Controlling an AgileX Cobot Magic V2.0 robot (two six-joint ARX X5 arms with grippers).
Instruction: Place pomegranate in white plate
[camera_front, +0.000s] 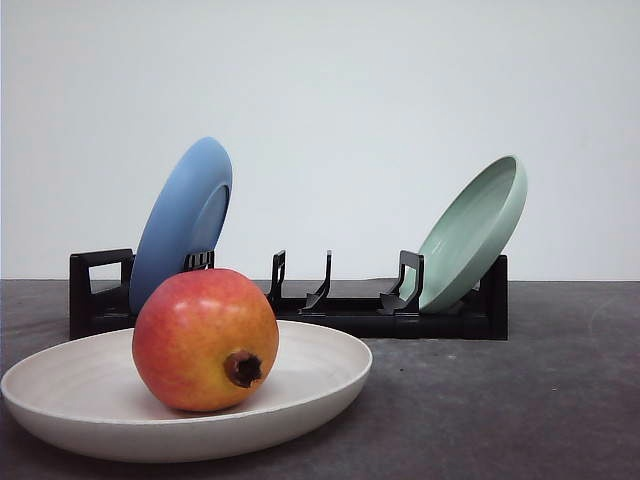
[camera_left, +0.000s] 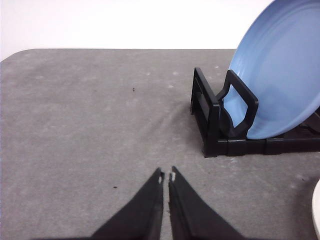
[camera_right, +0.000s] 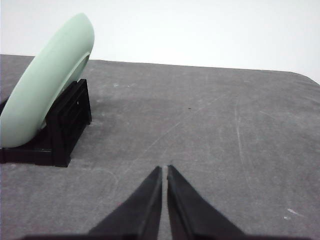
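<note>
While both sets of jaws sit pressed together, I see the glossy round pomegranate (camera_front: 205, 339) resting in the matte white plate (camera_front: 320, 375), near left on the counter (camera_front: 520, 400).

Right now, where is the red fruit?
In the front view, the pomegranate sits in the white plate, near left, before the black rack holding the blue plate.

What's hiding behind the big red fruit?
Behind the pomegranate runs the far rim of the white plate it sits in, then a black dish rack holding a blue plate. The fruit covers part of the rack's front and the blue plate's bottom edge.
</note>
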